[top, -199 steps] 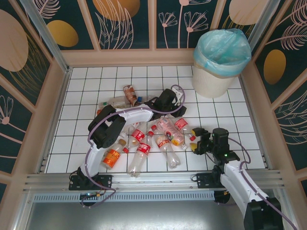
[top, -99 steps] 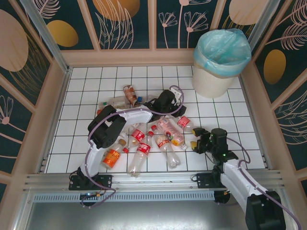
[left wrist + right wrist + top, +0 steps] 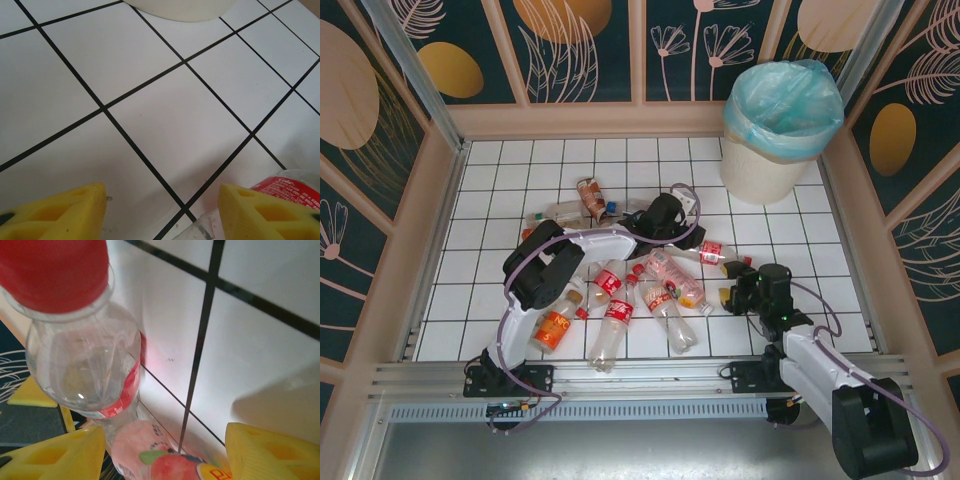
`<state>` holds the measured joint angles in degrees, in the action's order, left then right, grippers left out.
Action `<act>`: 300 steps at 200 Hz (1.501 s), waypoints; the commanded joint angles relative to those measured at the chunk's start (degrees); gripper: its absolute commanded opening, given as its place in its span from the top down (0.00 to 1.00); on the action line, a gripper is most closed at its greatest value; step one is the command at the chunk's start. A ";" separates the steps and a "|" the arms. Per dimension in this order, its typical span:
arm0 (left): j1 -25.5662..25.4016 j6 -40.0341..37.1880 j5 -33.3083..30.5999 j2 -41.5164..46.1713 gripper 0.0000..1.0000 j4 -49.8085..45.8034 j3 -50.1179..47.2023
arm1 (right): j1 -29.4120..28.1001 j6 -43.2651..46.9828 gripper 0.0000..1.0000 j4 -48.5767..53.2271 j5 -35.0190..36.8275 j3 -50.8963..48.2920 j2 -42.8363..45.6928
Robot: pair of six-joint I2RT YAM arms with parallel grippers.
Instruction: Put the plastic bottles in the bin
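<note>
My right gripper (image 3: 165, 435) holds its jaws apart with nothing between them. Just ahead, off toward its left finger, lies a red-capped bottle (image 3: 85, 360), cap end nearest the claw, so I judge the grab turns on shifting that way. From above, that bottle sits just beyond the claw toward the far edge of the table (image 3: 520, 170), long axis running left to right, and my right arm is nearer its cap. My left gripper (image 3: 162, 197) is also spread, over bare tile, with a red-labelled bottle (image 3: 287, 186) just beside its right finger; I cannot tell if they touch. The other bottles (image 3: 620, 305) lie mid-table, and the bin (image 3: 760, 170) stands at the far right corner, well apart. Against a second ago, the right claw has moved slightly toward the far edge with narrower jaws, and the red-capped bottle has slid toward the right edge.
</note>
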<state>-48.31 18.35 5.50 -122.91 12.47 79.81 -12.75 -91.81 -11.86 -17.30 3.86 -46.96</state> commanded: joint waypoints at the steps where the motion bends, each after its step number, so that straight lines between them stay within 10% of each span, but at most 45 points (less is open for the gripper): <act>1: 0.11 1.50 0.99 0.98 0.39 -1.82 -2.09 | 0.05 2.69 0.36 -0.26 8.34 0.45 -0.75; 134: 0.24 1.37 0.49 1.48 0.38 -2.57 -3.87 | 1.43 10.36 0.34 -2.60 10.77 6.33 -6.81; 197: 0.33 1.90 1.71 0.77 0.38 -2.67 -3.21 | 14.03 18.95 0.29 -1.12 1.20 7.02 -6.20; 300: 0.34 2.60 1.09 1.05 0.38 -2.98 -3.77 | 14.81 23.91 0.39 -13.59 -7.33 12.33 -24.15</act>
<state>-48.23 19.35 5.96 -121.78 13.26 77.89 1.74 -69.76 -20.78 -23.14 13.85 -69.63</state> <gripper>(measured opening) 0.618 0.621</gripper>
